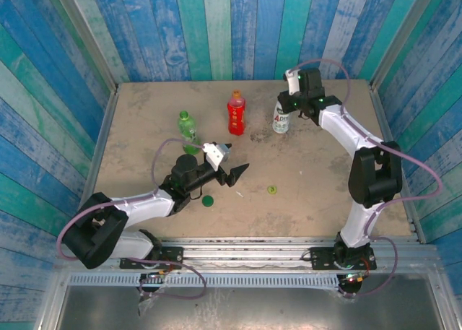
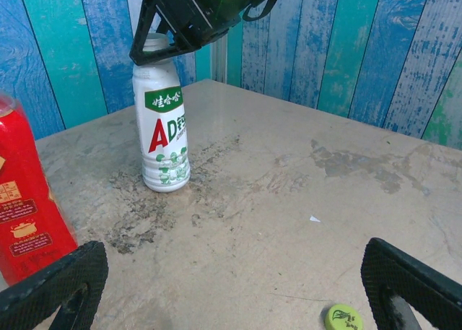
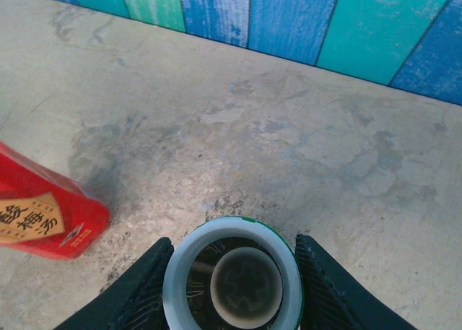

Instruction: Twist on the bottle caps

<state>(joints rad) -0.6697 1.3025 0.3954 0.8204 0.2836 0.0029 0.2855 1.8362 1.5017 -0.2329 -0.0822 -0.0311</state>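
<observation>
The white bottle (image 1: 281,119) with a green-and-red label stands at the back right, its mouth (image 3: 177,272) uncapped. My right gripper (image 1: 294,97) is shut on its neck, one finger against each side of the rim. The red bottle (image 1: 236,115) stands left of it with an orange cap (image 1: 236,94) on top. Further left is the clear green bottle (image 1: 188,127). A dark green cap (image 1: 208,200) and a yellow-green cap (image 1: 272,190) lie on the table. My left gripper (image 1: 232,164) hovers open between them, holding nothing.
Blue and green plank walls close in the table (image 1: 325,178) on three sides. The red bottle (image 2: 25,214) is close to my left finger (image 2: 54,287). The yellow-green cap (image 2: 343,318) lies just inside the other finger (image 2: 411,287).
</observation>
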